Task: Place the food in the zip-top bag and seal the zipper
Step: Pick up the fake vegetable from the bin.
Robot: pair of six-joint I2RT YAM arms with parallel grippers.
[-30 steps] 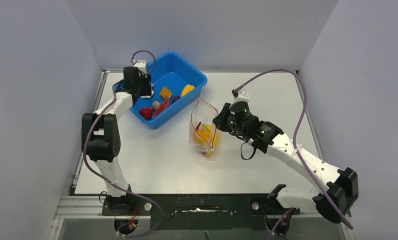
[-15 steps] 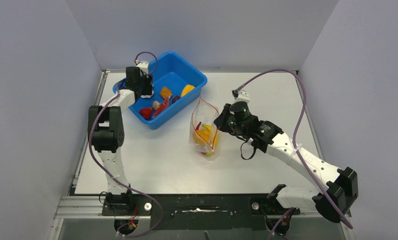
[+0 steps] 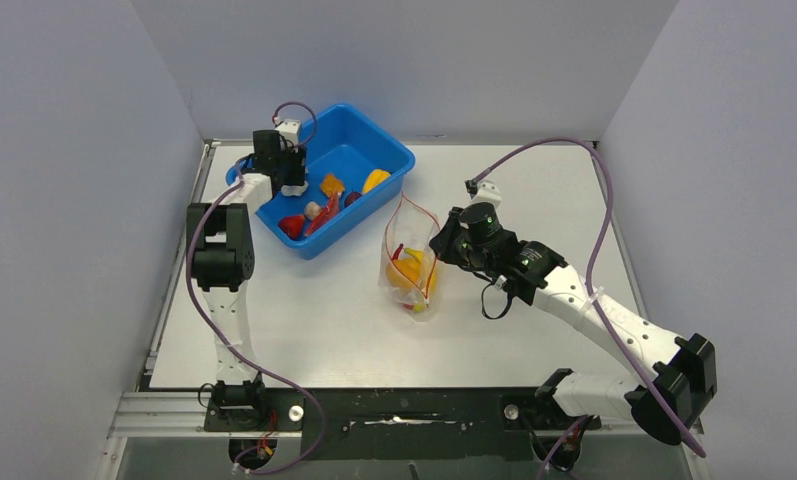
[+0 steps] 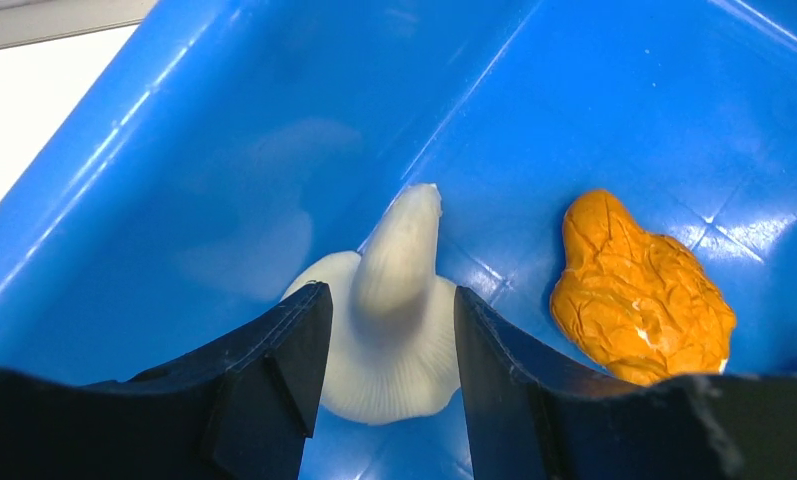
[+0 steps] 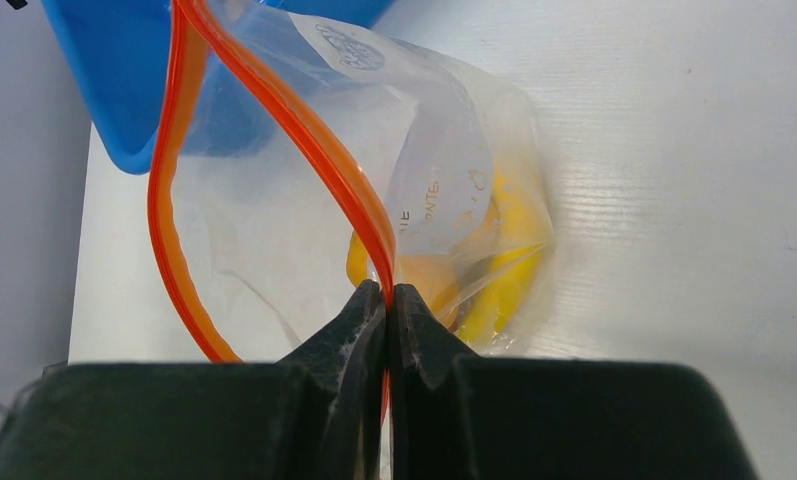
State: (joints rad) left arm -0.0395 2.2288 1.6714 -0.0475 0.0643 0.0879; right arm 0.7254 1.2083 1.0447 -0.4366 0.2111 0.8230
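The right gripper is pinched shut on the zipper, its two fingertips meeting on the red-orange strip at one side of the mouth. The zip-top bag lies on the white bench near the middle, just nearer than the blue tub, with its mouth gaping in a loop toward the tub. Yellow and orange food sits bunched at the closed bottom end of the bag (the clear film blurs which pieces they are). Farther back, the left gripper reaches down into the far left corner of the tub with its jaws parted on either side of the white mushroom; whether the pads touch it cannot be told. An orange lump lies on the tub floor just beside the mushroom, apart from it.
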